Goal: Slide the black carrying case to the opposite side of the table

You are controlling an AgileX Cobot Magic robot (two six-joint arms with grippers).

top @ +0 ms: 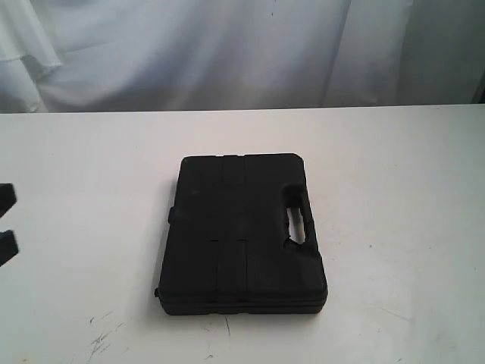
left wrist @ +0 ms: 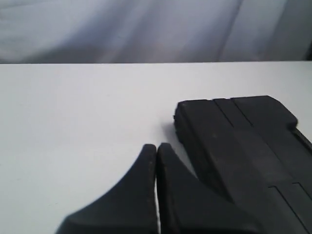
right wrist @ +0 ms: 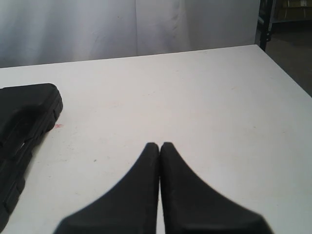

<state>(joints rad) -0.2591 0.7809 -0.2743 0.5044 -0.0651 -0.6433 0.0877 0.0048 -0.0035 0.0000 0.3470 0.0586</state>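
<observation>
Your left gripper (left wrist: 156, 146) has its jaws clenched together on nothing, well above the table (top: 394, 167). The black case (top: 239, 235) is just beside it on the right. The case lies flat and closed in the middle of the table, well short of the far edge, with its handle side facing right. Your right gripper (right wrist: 159, 145) is also clenched and empty, well apart from that handle side. A small reddish spot (right wrist: 57, 126) marks the tabletop by the case's corner. A white cloth (top: 189, 53) hangs behind the far edge.

Robot lab setup: white table (top: 68, 152) before draped white curtain (top: 189, 53)
</observation>
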